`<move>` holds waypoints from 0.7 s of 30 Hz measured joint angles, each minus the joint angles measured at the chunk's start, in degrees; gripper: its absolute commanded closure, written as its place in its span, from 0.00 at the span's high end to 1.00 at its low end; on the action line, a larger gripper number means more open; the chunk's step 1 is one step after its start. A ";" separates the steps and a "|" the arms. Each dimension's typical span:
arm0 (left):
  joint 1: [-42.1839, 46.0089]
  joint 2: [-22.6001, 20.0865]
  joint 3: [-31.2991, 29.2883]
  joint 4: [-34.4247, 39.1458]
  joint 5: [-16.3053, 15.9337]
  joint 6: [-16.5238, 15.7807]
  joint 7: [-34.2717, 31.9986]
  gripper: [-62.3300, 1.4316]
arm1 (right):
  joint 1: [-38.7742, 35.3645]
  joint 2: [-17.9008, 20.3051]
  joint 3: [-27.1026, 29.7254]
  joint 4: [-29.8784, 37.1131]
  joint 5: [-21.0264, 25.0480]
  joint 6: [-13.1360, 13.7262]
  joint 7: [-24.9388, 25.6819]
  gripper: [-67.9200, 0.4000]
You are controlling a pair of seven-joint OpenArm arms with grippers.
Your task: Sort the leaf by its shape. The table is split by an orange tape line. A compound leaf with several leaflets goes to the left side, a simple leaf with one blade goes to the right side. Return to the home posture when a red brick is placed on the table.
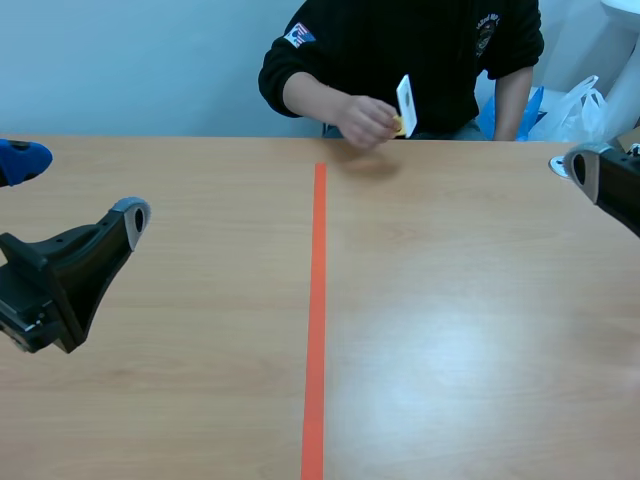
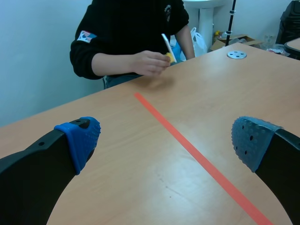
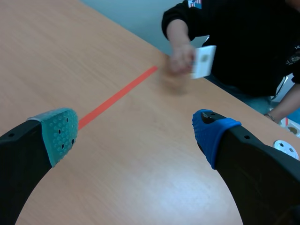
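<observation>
Across the table a person's hand holds a small white card with a yellow bit under it, just above the table's far edge near the orange tape line. The card is too small to tell what is printed on it. My left gripper hovers open over the left half, far from the card. My right gripper is at the right edge. In the wrist views the left gripper and the right gripper both stand open with nothing between the pads.
A round metal disc is set into the table's far right corner. A plastic bag lies behind the table beside the person. The tape line runs from the near edge toward the person.
</observation>
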 measured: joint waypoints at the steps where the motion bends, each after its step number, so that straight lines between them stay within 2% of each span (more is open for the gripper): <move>1: 0.00 0.00 0.00 0.00 0.00 0.00 0.00 0.97 | 0.00 0.02 0.02 -0.02 0.00 0.00 0.00 0.74; 21: 0.15 0.00 0.00 0.00 0.00 0.00 -0.07 0.97 | 0.00 1.14 0.11 -0.15 0.00 0.00 -0.50 0.74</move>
